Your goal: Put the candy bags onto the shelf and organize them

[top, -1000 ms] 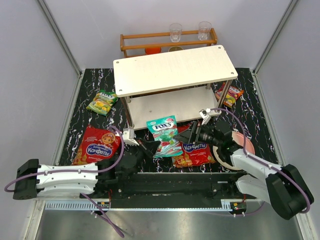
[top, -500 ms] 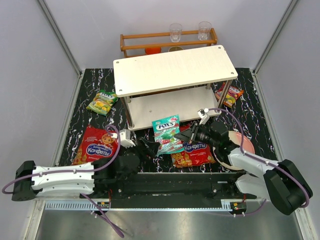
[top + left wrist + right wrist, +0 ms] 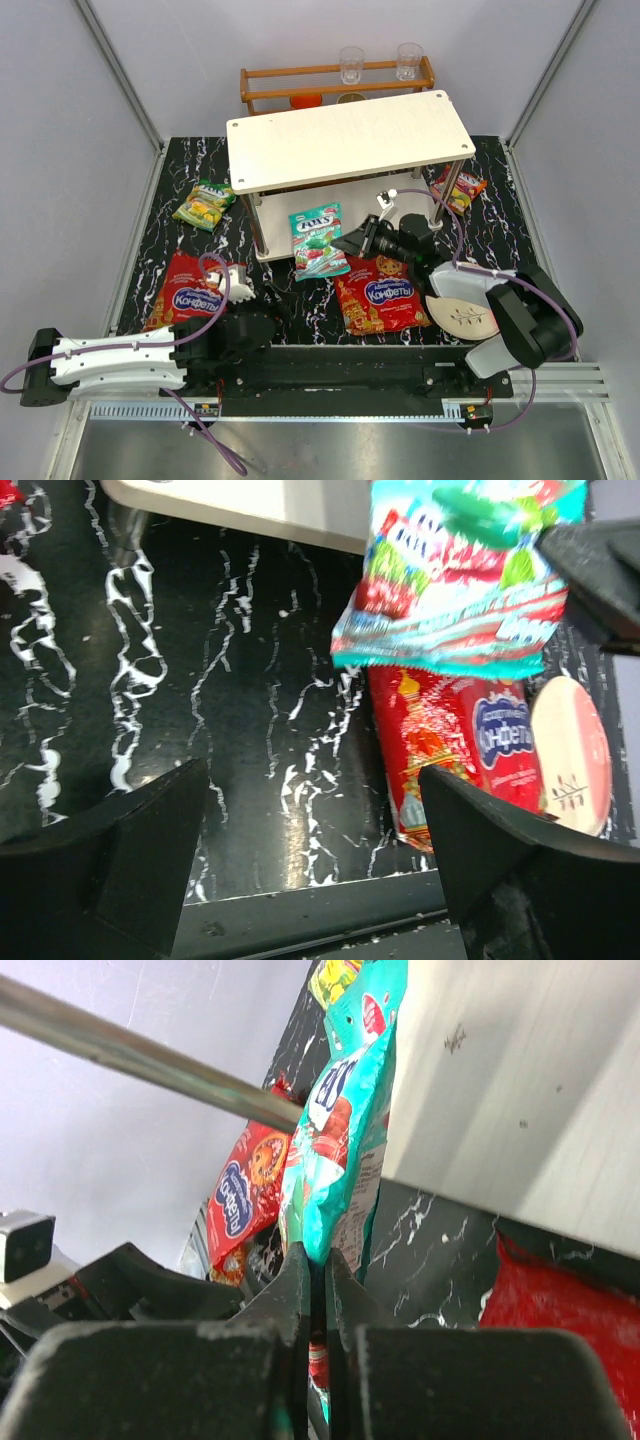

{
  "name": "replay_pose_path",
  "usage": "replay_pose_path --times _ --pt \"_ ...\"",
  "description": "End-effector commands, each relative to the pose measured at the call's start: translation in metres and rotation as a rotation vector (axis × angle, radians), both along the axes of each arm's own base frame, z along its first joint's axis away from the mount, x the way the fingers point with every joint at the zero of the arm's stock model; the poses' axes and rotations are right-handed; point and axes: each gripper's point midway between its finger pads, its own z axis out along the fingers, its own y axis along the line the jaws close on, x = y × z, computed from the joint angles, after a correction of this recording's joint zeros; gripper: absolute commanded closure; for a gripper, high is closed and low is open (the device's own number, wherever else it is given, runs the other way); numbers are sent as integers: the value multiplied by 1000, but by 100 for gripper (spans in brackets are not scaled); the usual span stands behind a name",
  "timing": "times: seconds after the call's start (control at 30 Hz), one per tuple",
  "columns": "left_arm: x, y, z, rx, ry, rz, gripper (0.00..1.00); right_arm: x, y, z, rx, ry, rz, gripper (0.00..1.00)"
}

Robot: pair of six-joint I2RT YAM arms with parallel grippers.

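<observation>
- Pinching the teal bag (image 3: 340, 1160) by its edge: right gripper (image 3: 318, 1270), jaws clamped flat.
- Left gripper (image 3: 310, 860) spread wide, holding nothing, over bare table (image 3: 200, 680).
- Teal bag hangs partly over the front edge of the shelf (image 3: 350, 140) lower tier.
- Large red bag (image 3: 380, 295), second large red bag (image 3: 190, 290), green-yellow bag (image 3: 205, 203) and red-orange bag (image 3: 458, 188) lie on the table.

- teal candy bag (image 3: 318, 240), at the front edge of the shelf (image 3: 350, 140): "FOX'S".
- red candy bag (image 3: 383, 293), before the shelf: blue label "Конфеты".
- second red candy bag (image 3: 192, 290), left-front of the shelf: same label.
- Other print: illegible.
</observation>
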Motion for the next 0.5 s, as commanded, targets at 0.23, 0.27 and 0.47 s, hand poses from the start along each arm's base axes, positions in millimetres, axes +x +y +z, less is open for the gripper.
replay_pose_path --times 0.23,0.27,0.47 --pt "-1 42 -12 26 28 120 11 76 49 31 44 -110 14 100" --pt "0 44 -11 27 30 127 11 82 51 22 30 -100 14 100" --pt "3 59 -5 83 17 191 7 107 61 8 11 -63 0 100"
